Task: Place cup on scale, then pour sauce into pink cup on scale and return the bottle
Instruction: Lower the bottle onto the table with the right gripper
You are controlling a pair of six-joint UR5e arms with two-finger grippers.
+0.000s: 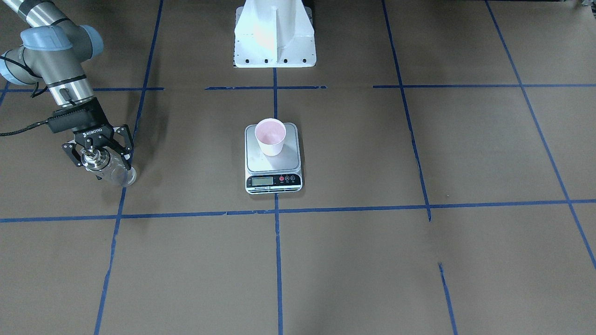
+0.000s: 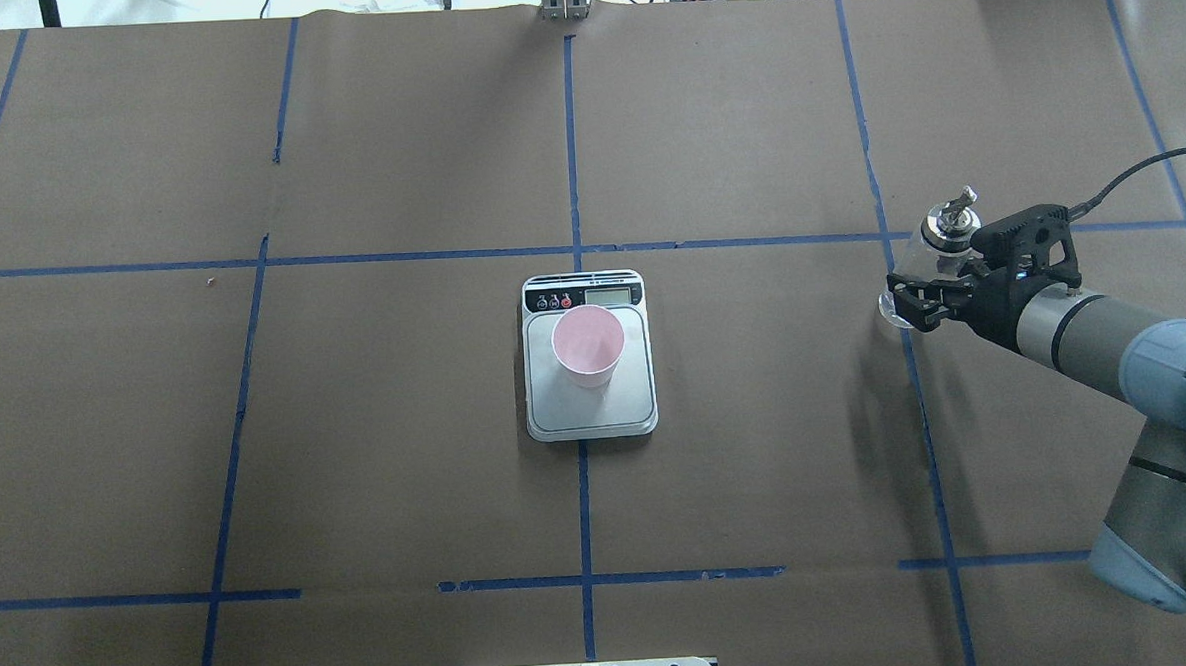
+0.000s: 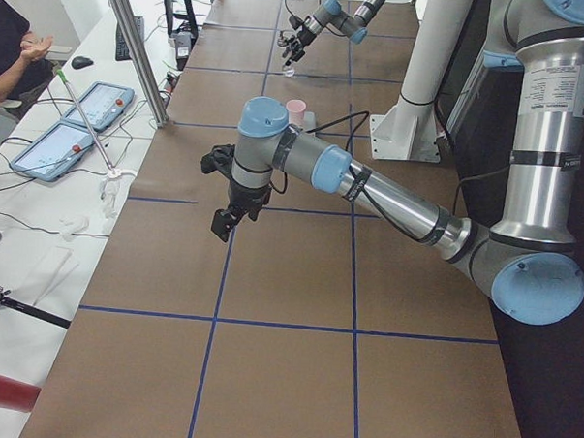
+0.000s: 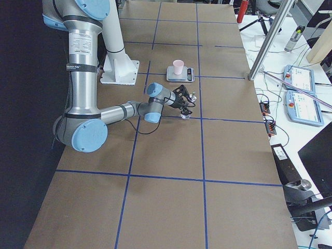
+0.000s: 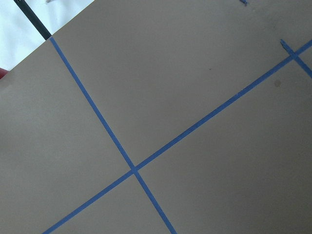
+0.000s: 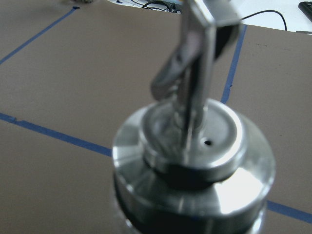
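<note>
The pink cup (image 1: 270,136) (image 2: 589,345) stands upright on the silver platform of the scale (image 1: 274,160) (image 2: 591,413) at the table's centre. The clear glass bottle (image 1: 114,171) (image 2: 903,274) with its metal collar and spout (image 6: 195,146) is held at a slight tilt far off on the robot's right side. My right gripper (image 1: 104,163) (image 2: 910,294) is shut on its body just below the collar. The sauce cannot be made out through the glass. My left gripper (image 3: 224,221) shows only in the left side view, hanging over bare table, and it is open.
The white robot pedestal (image 1: 274,37) stands behind the scale. Blue tape lines (image 5: 134,168) grid the brown table cover. A side table with two tablets (image 3: 68,132), cables and a metal pole runs along the far edge, where a person (image 3: 14,42) sits.
</note>
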